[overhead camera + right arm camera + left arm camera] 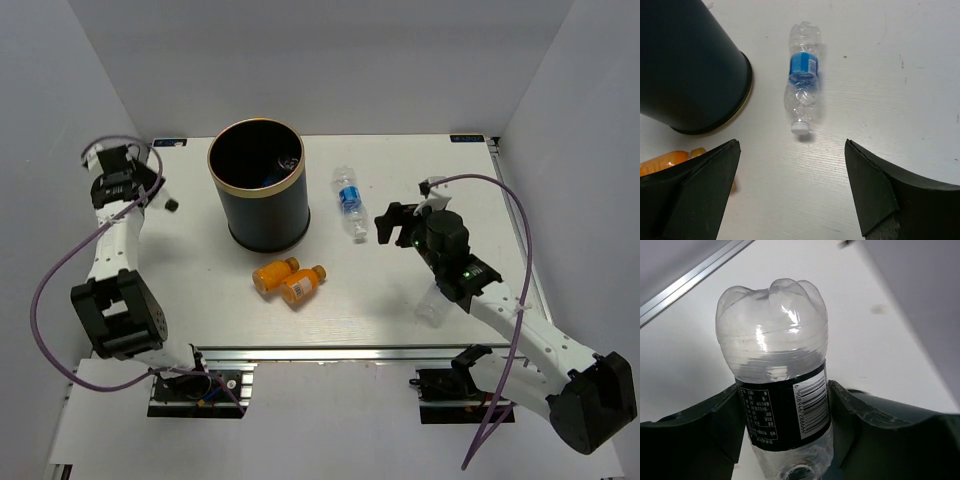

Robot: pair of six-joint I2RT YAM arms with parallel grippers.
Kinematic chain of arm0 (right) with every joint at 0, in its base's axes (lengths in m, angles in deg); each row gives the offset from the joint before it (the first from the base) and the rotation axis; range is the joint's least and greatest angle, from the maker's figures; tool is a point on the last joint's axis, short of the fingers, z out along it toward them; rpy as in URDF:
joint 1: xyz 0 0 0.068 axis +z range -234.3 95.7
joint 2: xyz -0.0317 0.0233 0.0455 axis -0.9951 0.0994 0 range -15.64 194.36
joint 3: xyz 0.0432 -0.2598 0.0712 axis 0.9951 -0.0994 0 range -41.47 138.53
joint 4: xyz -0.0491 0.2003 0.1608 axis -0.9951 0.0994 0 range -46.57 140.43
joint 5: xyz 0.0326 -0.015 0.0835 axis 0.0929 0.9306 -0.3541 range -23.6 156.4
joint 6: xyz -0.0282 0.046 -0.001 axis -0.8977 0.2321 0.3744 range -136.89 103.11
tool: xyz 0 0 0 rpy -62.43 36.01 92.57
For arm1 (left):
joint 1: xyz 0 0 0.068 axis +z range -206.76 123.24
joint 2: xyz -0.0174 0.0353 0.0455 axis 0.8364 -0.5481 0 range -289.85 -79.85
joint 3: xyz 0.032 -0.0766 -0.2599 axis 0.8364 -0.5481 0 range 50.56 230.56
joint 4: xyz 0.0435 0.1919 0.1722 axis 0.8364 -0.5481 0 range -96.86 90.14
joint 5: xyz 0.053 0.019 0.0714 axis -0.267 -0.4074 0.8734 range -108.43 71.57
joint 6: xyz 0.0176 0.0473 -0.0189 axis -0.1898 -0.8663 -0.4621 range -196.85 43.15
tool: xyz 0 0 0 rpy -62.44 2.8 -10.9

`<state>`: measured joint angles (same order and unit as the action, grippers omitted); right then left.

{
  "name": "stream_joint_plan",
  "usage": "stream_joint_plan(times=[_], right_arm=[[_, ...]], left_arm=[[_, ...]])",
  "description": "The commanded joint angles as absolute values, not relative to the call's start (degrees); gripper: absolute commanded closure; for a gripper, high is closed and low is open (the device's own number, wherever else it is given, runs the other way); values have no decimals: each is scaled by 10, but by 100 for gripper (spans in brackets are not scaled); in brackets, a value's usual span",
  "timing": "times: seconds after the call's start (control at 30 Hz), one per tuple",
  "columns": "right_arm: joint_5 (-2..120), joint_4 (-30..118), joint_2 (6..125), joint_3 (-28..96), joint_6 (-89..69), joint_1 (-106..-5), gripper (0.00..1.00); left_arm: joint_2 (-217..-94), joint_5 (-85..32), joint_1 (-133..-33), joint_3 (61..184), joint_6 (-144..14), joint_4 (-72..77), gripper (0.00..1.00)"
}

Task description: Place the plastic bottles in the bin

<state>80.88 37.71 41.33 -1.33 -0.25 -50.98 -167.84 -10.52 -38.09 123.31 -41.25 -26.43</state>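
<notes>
The dark round bin (257, 200) with a gold-tan rim stands at the back middle; a bit of blue (288, 160) shows inside it. A clear bottle (348, 203) with a blue label lies right of the bin, white cap toward me, also in the right wrist view (802, 90). Two orange bottles (288, 280) lie side by side in front of the bin. My left gripper (782, 390) is shut on another clear bottle (772, 335) with a dark barcode label, at the far left (148, 182). My right gripper (791, 145) is open and empty, just short of the lying bottle's cap (393, 225).
White walls close in the table on the left, back and right. A small dark object (172, 204) near the left gripper is the held bottle's cap, in the air. The bin's side (690, 65) and an orange bottle (665, 165) show left of the right fingers.
</notes>
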Motion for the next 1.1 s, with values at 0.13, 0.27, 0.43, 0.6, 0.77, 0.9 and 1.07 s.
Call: stream_joint_plan(times=[0.13,0.27,0.43,0.6,0.77,0.9,1.07], right_arm=[[849,371,360,-50,16,-523,11],[848,380,361,-68,25,-526,11],[873,407,363,-64,26,-528,11],[900,460,366,-58,52,-544,11],[914,490,357,-60,69,-564,11],[921,561,355,-46,105,-589,11],[977,663,358,-45,168,-618,11]], left_arm=[[-1560,-139,-457,1353,-381,-181,51],[-1551,-213,-530,1344,-391,-85,45],[-1607,-217,-598,1393,-432,-88,32],[-1654,-173,-677,1442,-501,-135,17],[-1689,-137,-703,1499,-515,-171,2],[-1696,-135,-704,1531,-522,-195,2],[-1682,-111,-705,1551,-540,-208,2]])
